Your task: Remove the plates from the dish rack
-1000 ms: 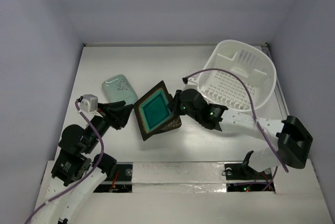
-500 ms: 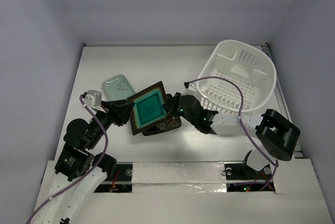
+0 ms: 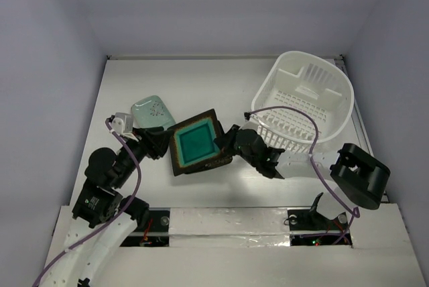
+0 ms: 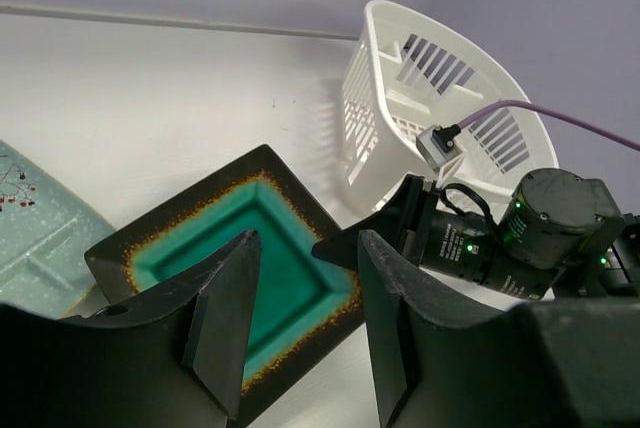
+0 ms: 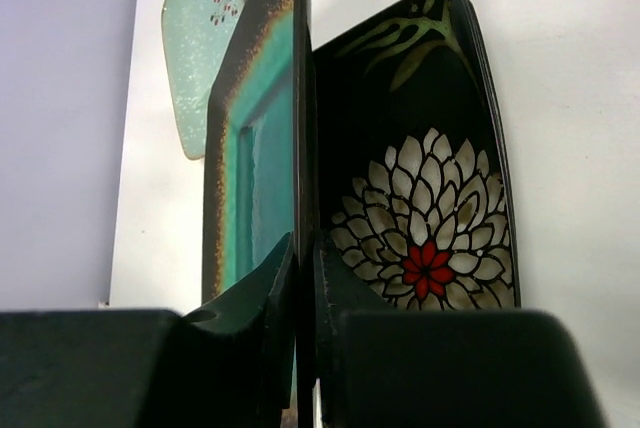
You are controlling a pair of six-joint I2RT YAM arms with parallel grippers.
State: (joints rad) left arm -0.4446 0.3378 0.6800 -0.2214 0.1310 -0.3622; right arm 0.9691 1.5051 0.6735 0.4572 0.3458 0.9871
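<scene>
Left of the white slotted plastic oval dish rack (image 3: 315, 72), we've got the right gripper (image 3: 221, 141) clamped on the edge of the rounded-square teal-centred plate with the dark brown rim (image 3: 196, 143). It's held over a dark plate with a white flower pattern (image 5: 420, 198). On the teal plate's far side from the rack, the left gripper (image 3: 161, 145) has its jaws apart, gripping nothing. We see a pale mint dotted plate (image 3: 151, 111) further out still.

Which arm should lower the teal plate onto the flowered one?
Right. The right gripper is shut on the rim of the teal plate, tilted over the flowered plate. The left gripper is open by the opposite edge, gripping nothing.
</scene>
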